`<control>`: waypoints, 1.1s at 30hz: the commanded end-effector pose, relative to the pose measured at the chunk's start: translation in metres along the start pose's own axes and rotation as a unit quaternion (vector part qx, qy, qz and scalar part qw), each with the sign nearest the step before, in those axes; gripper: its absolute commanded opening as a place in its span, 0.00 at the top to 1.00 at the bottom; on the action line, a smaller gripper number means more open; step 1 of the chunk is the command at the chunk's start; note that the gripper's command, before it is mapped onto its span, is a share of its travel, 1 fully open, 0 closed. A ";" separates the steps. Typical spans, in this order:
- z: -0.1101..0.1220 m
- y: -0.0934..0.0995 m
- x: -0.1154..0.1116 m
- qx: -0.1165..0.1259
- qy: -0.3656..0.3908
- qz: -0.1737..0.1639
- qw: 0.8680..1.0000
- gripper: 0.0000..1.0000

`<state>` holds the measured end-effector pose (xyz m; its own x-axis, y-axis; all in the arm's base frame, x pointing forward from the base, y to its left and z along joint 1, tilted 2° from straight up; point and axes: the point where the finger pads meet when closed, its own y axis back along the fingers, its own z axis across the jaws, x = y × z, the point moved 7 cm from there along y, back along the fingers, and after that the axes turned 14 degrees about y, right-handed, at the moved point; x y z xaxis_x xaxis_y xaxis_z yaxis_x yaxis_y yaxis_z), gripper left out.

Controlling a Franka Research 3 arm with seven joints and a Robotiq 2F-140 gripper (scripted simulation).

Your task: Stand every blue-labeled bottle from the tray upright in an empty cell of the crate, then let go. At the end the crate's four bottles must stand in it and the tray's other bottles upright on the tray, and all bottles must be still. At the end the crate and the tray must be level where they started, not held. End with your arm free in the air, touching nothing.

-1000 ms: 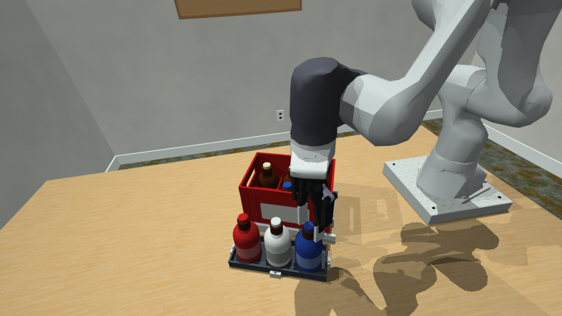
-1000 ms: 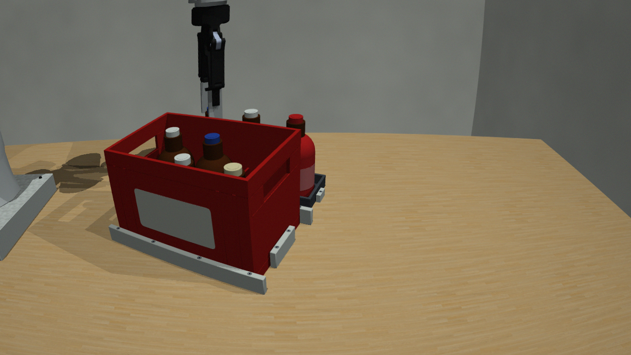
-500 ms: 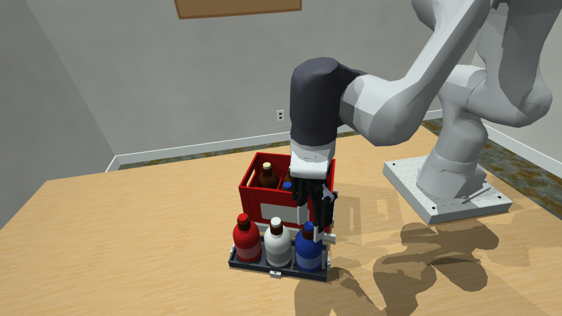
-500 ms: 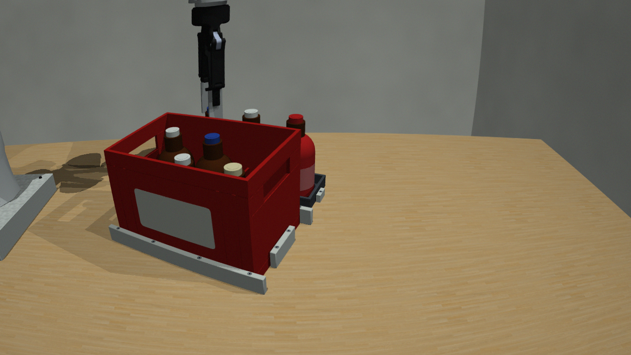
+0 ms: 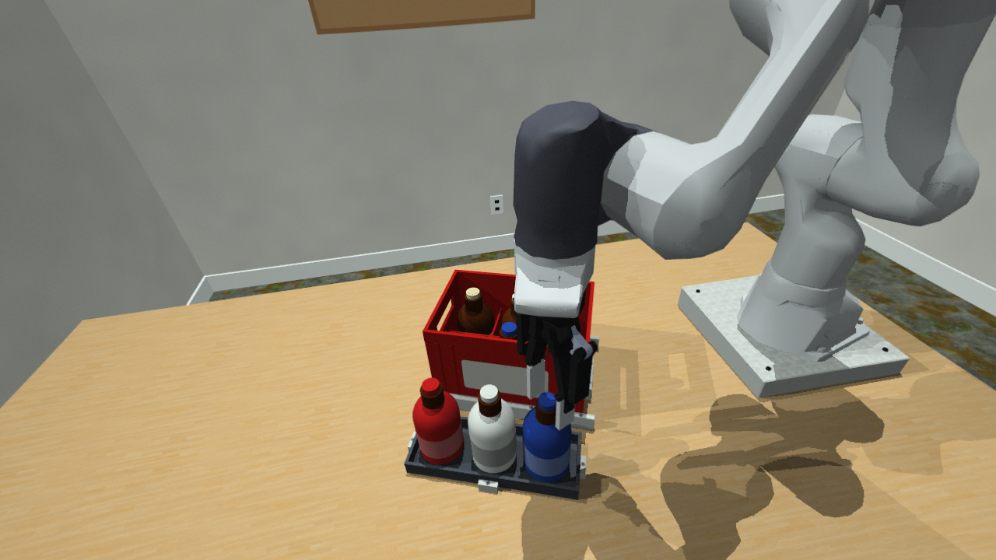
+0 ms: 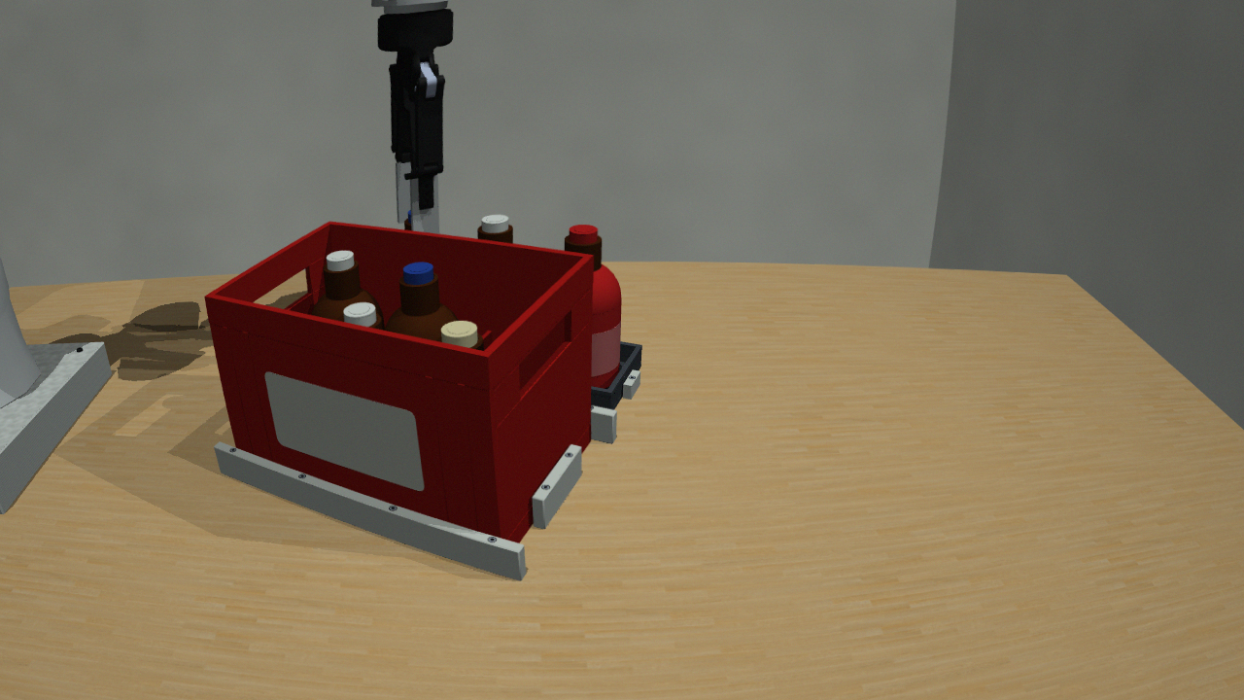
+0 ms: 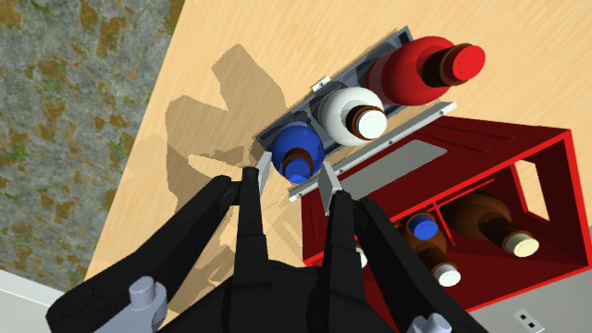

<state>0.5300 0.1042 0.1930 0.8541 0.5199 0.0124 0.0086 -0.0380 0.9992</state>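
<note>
- Blue-labeled bottle (image 5: 546, 446) (image 6: 407, 224) (image 7: 287, 143) is my pick: upright on the tray (image 5: 445, 475) (image 6: 611, 398) (image 7: 363, 76), at its 3 o'clock end in the top view.
- Gripper (image 5: 549, 402) (image 6: 414, 217) (image 7: 295, 167): fingers part-way apart, nothing clamped; wrist cam has one pad each side of the cap, w/ gaps showing.
- Handling, my guess: rigid, smooth, poss. glass, so slippery & breakable. Wt. unknown; treat as heavy & bottom-weighted.
- Best hold: straight brown neck just under the cap, pads level, approx. centred. Avoid the cap alone (thin bite) & the round shoulder (pads would slide up).
- Firm squeeze, but no side shove; a tall bottle could swing or tip if pinched off-centre.
- Lift plumb till the base clears the tray wall, then go slow toward 12 o'clock (top view), high over the rim of the crate (image 5: 445, 362) (image 6: 538, 408) (image 7: 492, 153).
- White bottle (image 5: 492, 446) (image 6: 495, 233) (image 7: 342, 116) stands at 9 o'clock, close by; don't open wide on that side.
- Target cell: prob. 2 o'clock of the blue-capped crate bottle (image 5: 508, 330) (image 6: 420, 296) (image 7: 423, 227) in the exterior view; cell floor hidden, so verify.

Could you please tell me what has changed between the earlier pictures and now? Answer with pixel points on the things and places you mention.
Nothing visibly changed: the gripper (image 5: 550, 390) (image 6: 417, 222) (image 7: 295, 167) still stands open around the neck of the blue bottle (image 5: 546, 446) (image 7: 296, 143), and the crate (image 5: 445, 355) (image 6: 538, 435) (image 7: 532, 127) and tray (image 5: 487, 480) (image 6: 628, 361) (image 7: 291, 116) stayed put.
</note>
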 end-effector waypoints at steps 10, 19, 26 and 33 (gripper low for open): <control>-0.002 -0.002 0.000 -0.001 0.001 -0.001 1.000 1.00; -0.002 -0.002 0.000 -0.001 0.001 -0.001 1.000 1.00; -0.002 -0.002 0.000 -0.001 0.001 -0.001 1.000 1.00; -0.002 -0.002 0.000 -0.001 0.001 -0.001 1.000 1.00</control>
<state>0.5302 0.1043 0.1933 0.8541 0.5200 0.0134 0.0074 -0.0380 0.9993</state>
